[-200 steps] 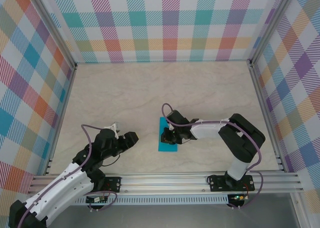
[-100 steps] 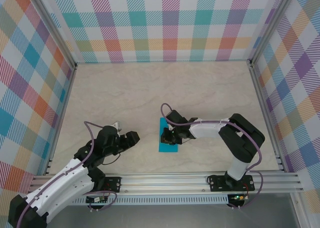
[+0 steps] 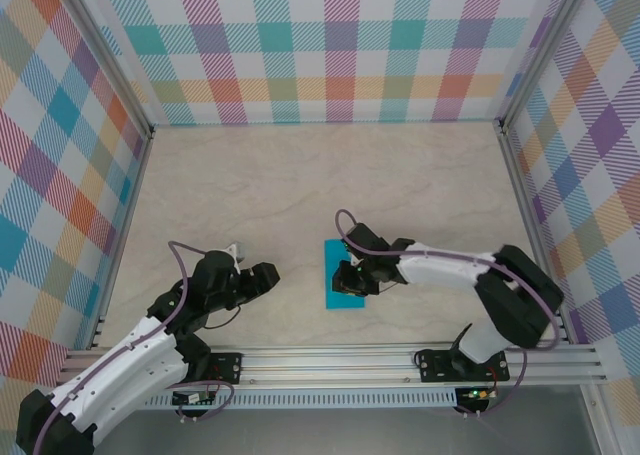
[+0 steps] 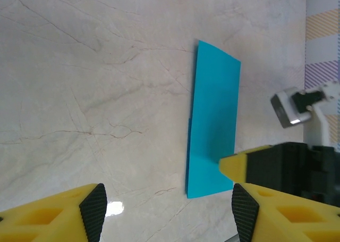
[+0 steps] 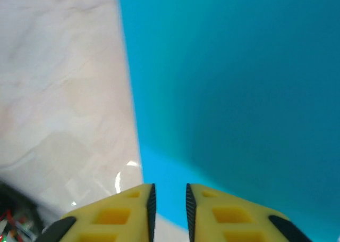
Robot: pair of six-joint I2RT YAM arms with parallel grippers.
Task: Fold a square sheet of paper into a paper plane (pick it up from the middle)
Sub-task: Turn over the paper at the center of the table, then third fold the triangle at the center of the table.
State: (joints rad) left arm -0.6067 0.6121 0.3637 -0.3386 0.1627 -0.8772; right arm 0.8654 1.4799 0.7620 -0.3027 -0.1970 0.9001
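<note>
paper sheet (image 4: 212, 125): 1, folded | left hand (image 4: 169, 213): 1, spread wide | right hand (image 5: 169, 194): 1, grip unclear

text: none legible | labels: none | numbers: none

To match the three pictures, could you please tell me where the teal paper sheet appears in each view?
Top external: teal paper sheet just below centre, partly under the right gripper.
Left wrist: a narrow strip right of centre.
Right wrist: across the right side.
Shared landmark: the right gripper over the sheet.
</note>
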